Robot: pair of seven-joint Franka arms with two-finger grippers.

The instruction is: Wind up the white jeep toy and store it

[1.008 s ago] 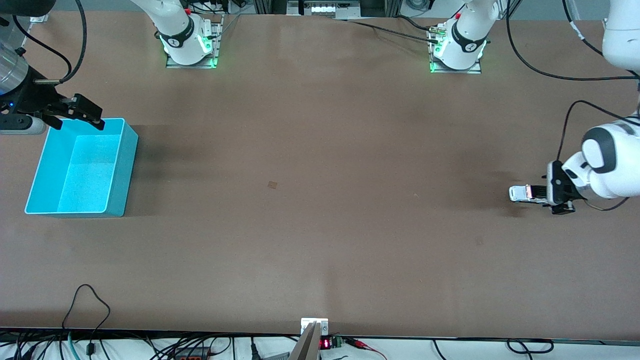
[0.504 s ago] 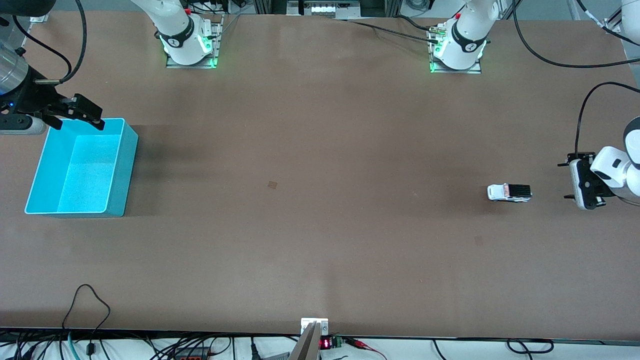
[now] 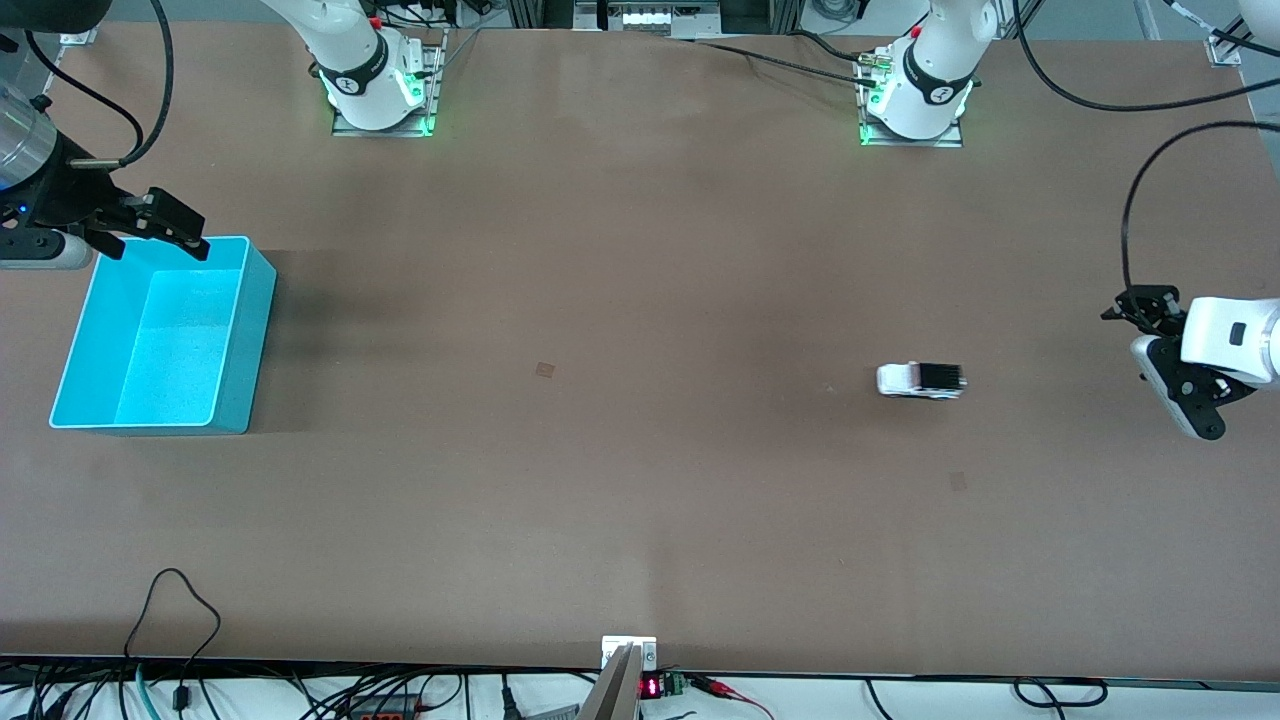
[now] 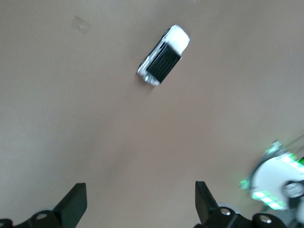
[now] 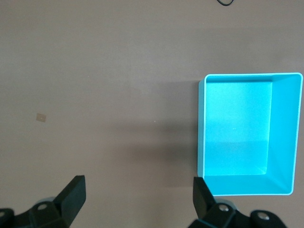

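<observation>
Jeep (image 3: 921, 380) set free on the table (image 3: 640, 500)
Only the front and right wrist views show the bin (image 5: 285, 137); both the left gripper (image 3: 1180, 375) and the right gripper (image 3: 160, 228) are spread wide, nothing held.

A robotics laboratory: two white arm bases (image 3: 375, 85) (image 3: 915, 95), lit green at their collars, are bolted on metal plates along the top of a wide brown bench (image 3: 640, 500). Black cables (image 3: 170, 610) loop over the lower left edge, and a small red digital readout (image 3: 651, 687) glows at bottom centre among loose wiring.
</observation>
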